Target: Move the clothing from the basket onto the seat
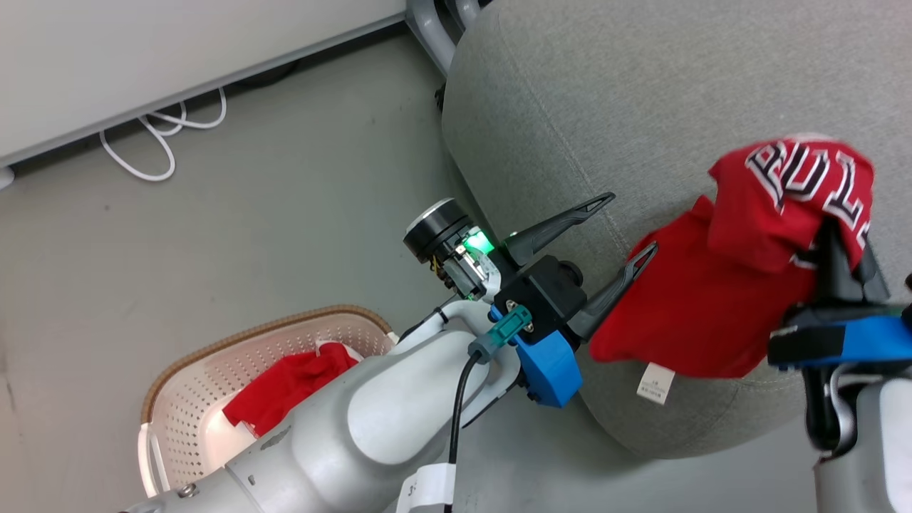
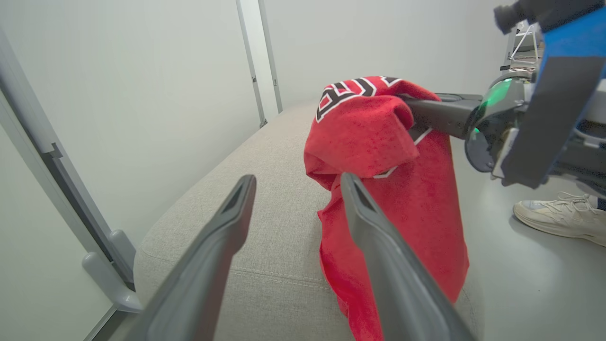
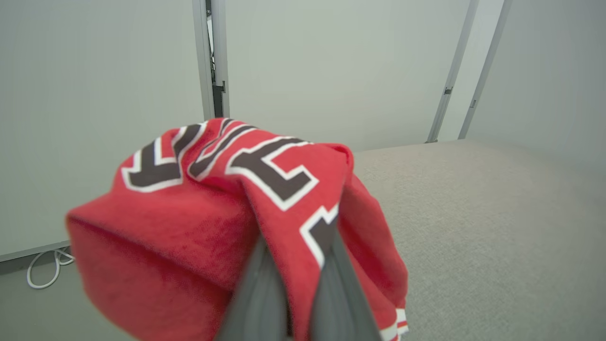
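The right gripper (image 1: 844,246) is pinching the jersey (image 1: 712,299) with closed jaws above the seat (image 1: 570,107), while the left gripper (image 1: 630,222), spread wide and empty beside its hem, is sitting nearer the garment (image 1: 285,385) in the basket (image 1: 214,354).

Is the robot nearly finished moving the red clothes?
Not yet. Done: the red lettered jersey is out of the cream perforated plastic basket. In hand: the right claw pinches it above the big grey fabric seat; the left claw is open beside it. Left: another red garment lies in the basket.
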